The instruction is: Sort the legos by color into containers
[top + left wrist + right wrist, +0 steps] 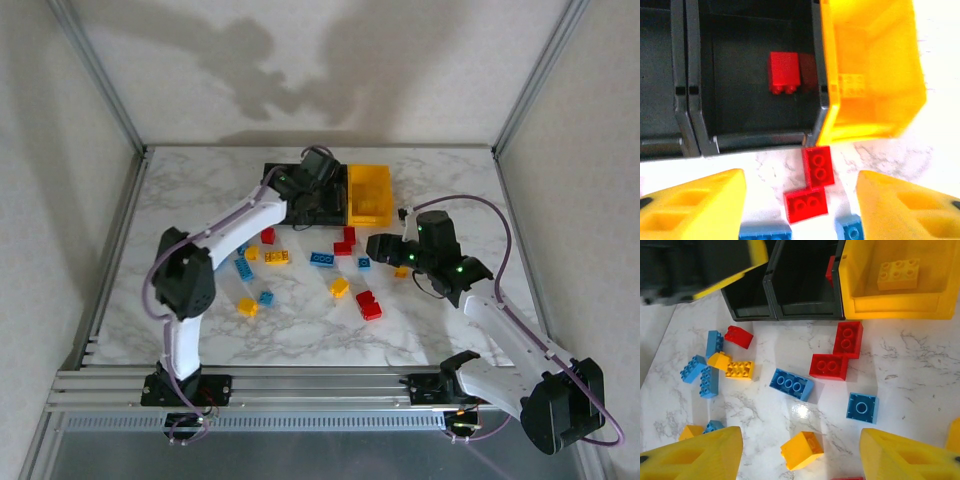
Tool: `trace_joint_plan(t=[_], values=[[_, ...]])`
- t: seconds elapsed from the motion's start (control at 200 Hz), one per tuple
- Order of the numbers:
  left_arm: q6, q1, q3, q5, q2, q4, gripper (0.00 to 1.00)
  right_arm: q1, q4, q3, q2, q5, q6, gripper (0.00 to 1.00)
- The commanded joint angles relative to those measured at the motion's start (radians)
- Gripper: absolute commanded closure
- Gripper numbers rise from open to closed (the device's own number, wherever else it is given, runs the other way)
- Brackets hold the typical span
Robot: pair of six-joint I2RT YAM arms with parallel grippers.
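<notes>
My left gripper (800,210) hangs open over the near rim of the middle black container (760,137), with nothing between its fingers. A red lego (785,72) lies inside that container. The yellow container (875,115) to its right holds a yellow lego (897,274). Two red legos (817,166) lie touching on the table just in front of the containers. My right gripper (800,440) is open above a tilted yellow lego (802,451), not touching it. In the top view the left gripper (318,170) is over the containers (368,210) and the right gripper (385,248) is over the right part of the scattered legos.
Blue (791,384), red (738,336) and yellow (739,370) legos lie scattered on the marble table in front of the containers. A square blue lego (862,407) lies near my right finger. An empty black container (660,75) stands at the left end of the row. Metal frame posts edge the table.
</notes>
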Motion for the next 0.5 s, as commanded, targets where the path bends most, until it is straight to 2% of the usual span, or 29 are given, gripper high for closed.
trace_joint_plan(t=[0.0,0.12,0.195,0.295,0.496], values=[[0.016,-0.005,-0.129,0.062,-0.09,0.035,0.34,0.017,-0.022,-0.009,-0.031,0.013,-0.02,0.3],[0.014,-0.019,-0.263,0.06,-0.158,0.054,0.26,0.04,-0.03,-0.047,-0.062,-0.011,-0.028,0.28],[0.01,-0.027,-0.349,0.082,-0.182,0.1,0.2,0.088,-0.035,-0.077,-0.076,0.063,-0.014,0.28],[-0.004,-0.039,-0.42,0.099,-0.179,0.141,0.1,0.146,0.001,-0.139,-0.106,0.097,0.006,0.28],[0.003,-0.064,-0.453,0.104,-0.12,0.167,0.06,0.167,0.034,-0.18,-0.115,0.113,0.042,0.28]])
